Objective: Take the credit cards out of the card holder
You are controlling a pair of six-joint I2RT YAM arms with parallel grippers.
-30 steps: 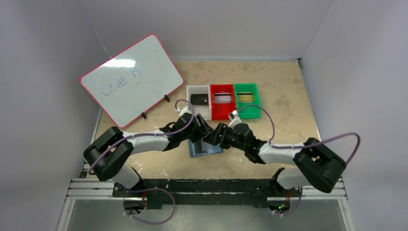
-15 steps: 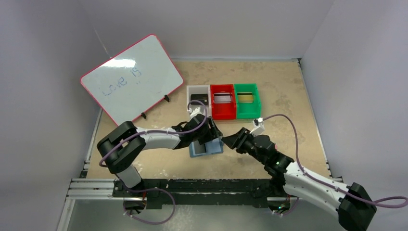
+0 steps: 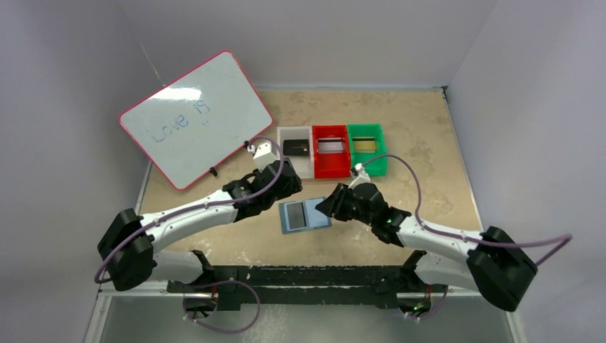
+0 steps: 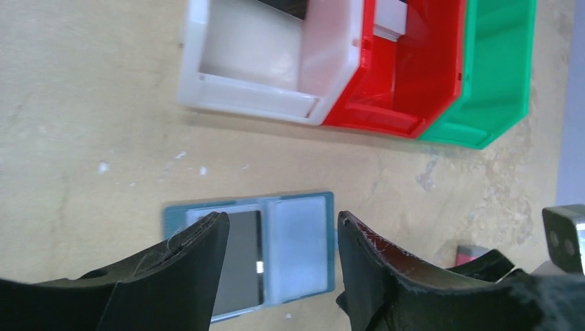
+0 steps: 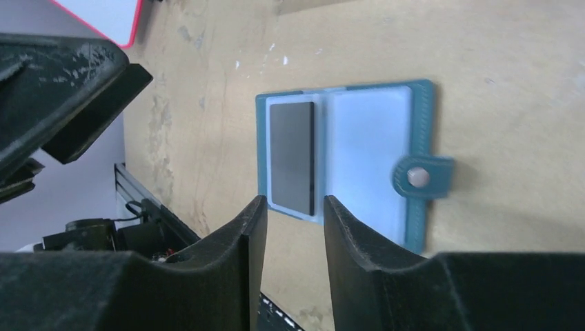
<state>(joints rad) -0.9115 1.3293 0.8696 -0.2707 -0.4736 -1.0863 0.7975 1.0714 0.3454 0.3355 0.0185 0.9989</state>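
Opened card holder point(image 3: 306, 214) held one dark card point(image 5: 292, 157); bins point(image 3: 330, 170) beyond it held one each; left gripper point(image 4: 279, 226) gaped wide, right gripper point(image 5: 294, 205) narrowly.

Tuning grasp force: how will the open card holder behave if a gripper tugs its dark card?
The card holder lies thin, flat, so it's probably light and slides along. The dark card looks rigid; likely won't bend.

I watch my left gripper point(image 4: 281, 221) lift clear behind the card holder point(image 3: 305, 214), now uncovered, while my right gripper point(image 5: 290, 203) narrows above its right part.
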